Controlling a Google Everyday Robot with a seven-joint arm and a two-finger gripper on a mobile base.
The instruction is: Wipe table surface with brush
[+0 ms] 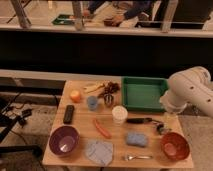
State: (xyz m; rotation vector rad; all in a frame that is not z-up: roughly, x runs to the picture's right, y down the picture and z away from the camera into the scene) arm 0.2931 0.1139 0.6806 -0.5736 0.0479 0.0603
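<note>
The brush point(138, 120) is a slim dark stick lying flat on the tan wooden table surface point(80, 131), just right of the white cup point(119, 114). My white arm point(190, 91) reaches in from the right, over the green tray's right edge. My gripper point(160, 125) hangs below it, over the table at the brush's right end. I cannot tell whether it touches the brush.
A green tray point(144, 93) sits at the back right. An orange-brown bowl point(175, 145), fork point(137, 157), blue sponge point(136, 139), grey cloth point(99, 151), red sausage-like item point(102, 128), purple bowl point(64, 140), black remote point(69, 114), blue cup point(92, 102) and orange fruit point(75, 95) are spread over the table.
</note>
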